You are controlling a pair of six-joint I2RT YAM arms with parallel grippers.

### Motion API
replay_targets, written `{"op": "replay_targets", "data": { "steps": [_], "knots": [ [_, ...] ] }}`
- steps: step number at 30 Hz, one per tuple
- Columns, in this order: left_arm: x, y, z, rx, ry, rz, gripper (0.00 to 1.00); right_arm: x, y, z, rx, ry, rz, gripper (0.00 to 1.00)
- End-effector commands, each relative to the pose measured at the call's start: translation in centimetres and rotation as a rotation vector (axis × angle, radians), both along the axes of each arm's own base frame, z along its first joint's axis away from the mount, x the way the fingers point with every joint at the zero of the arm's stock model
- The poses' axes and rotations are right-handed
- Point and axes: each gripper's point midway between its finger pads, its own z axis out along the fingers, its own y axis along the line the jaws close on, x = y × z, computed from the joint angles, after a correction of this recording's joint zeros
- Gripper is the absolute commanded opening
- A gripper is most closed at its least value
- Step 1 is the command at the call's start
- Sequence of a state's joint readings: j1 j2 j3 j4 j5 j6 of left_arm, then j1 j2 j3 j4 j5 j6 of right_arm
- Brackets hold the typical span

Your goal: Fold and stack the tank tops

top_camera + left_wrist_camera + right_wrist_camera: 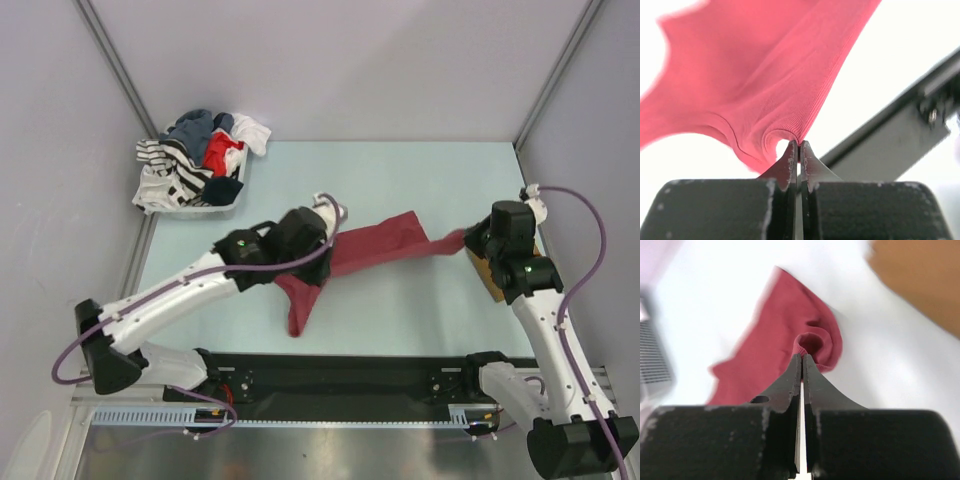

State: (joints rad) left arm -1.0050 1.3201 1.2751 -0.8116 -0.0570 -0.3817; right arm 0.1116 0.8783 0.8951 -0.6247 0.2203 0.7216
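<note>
Two pinches hold the maroon tank top [385, 245]: our left claw [799, 145] and right claw [802, 356] each clench an edge, stretching it over the counter [400, 170]. We judge this the spreading step; next, lower it flat for folding.

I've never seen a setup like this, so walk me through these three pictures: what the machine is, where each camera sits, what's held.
The machine is two robot arms bolted at the near edge of a table, each ending in a two-finger gripper. The big picture looks down from above and behind them; the other two come from small cameras on the wrists, looking along the fingers. The left gripper and the right gripper are both shut on one dark red tank top, stretched between them. A tan-brown cloth lies by the right arm, partly hidden. At the far left corner sits a basket heaped with mixed clothes.
</note>
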Motion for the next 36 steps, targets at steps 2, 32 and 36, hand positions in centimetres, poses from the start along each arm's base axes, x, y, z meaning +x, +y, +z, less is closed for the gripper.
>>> {"op": "replay_targets", "data": {
  "steps": [2,32,36],
  "knots": [
    [3.1,4.2,7.3,0.043,-0.237,0.112,0.00,3.0,1.5,8.3,-0.018,-0.213,0.045,0.00],
    [0.0,8.8,24.2,-0.286,-0.442,0.097,0.00,-1.4,4.3,28.9,-0.047,-0.594,0.217,0.00],
    [0.3,8.6,24.3,-0.276,-0.461,0.083,0.00,-0.7,5.0,29.3,-0.060,-0.621,0.250,0.00]
  ]
}}
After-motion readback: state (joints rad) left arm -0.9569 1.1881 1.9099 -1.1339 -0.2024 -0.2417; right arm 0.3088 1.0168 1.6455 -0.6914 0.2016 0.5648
